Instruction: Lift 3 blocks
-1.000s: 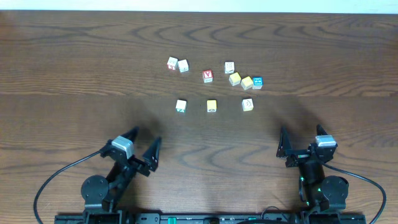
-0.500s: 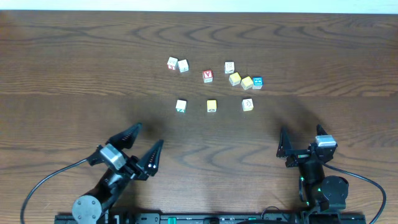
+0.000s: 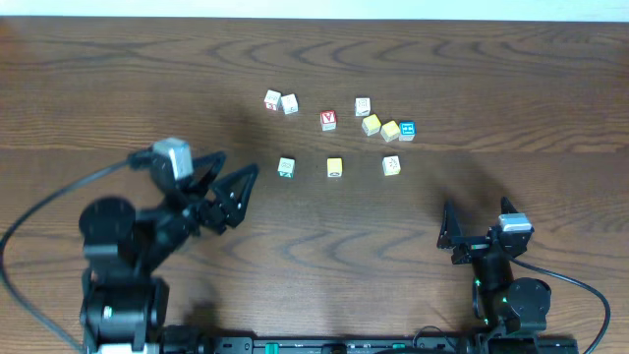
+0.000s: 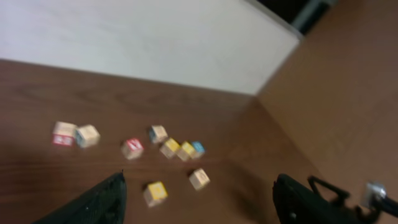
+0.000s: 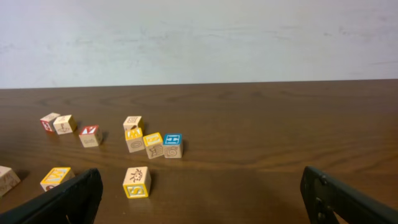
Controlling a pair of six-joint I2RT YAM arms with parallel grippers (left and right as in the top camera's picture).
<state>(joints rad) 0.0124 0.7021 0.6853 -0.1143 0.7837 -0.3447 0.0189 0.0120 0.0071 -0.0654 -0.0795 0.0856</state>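
As your left claw (image 3: 237, 163) swings up from its resting spot near the front edge of the table (image 3: 118, 79) and leans out over the wood, its jaws stand spread wide with nothing between them, and the forward tip now sits near the white block with the green mark (image 3: 286, 167), apart from it. You can take that as the approach to the first of three lifts; no block is off the surface yet. Beyond it, in the same row, lie the yellow block (image 3: 335, 167) and then the cream block (image 3: 391, 165), each well apart from its neighbour, so you have room to close around one at a time. Your right claw (image 3: 474, 204) has not stirred: it waits low at the front right, even wider open and empty. Farther back sit the red-faced cube (image 3: 328, 120), the blue-faced cube (image 3: 407, 130) and a few others, none of them between your claw and the row.
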